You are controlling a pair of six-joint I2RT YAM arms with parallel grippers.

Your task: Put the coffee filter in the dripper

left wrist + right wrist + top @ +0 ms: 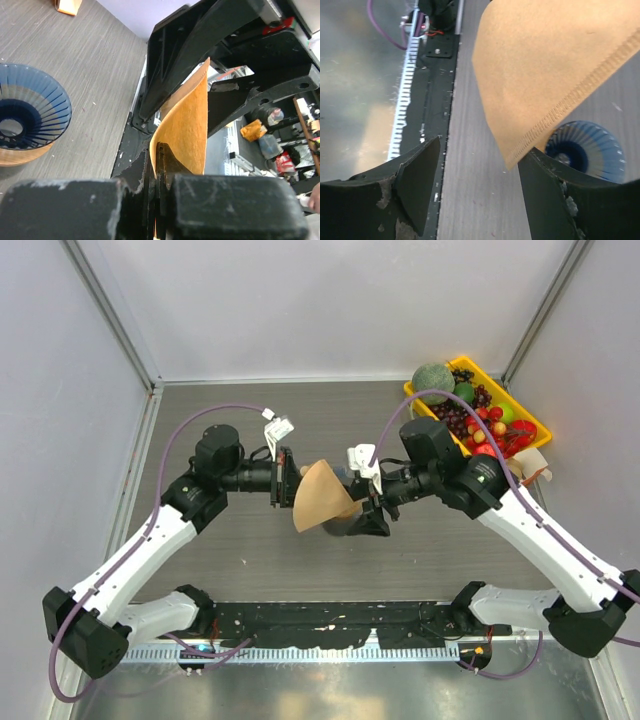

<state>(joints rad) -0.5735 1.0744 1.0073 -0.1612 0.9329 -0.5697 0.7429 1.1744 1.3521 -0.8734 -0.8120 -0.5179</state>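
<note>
My left gripper is shut on the edge of the tan coffee filter and holds it above the table, its fan spread toward the right arm. In the left wrist view the filter is pinched between my fingertips. My right gripper is open and empty at the filter's pointed end. In the right wrist view the filter hangs between and above my open jaws, its corner next to the right finger. The dark blue dripper stands on the table below. It also shows in the left wrist view, on an orange-brown base.
A yellow tray of fruit stands at the back right corner. A small orange object lies on the table beyond the dripper. The black base rail runs along the near edge. Walls close in the left, back and right sides.
</note>
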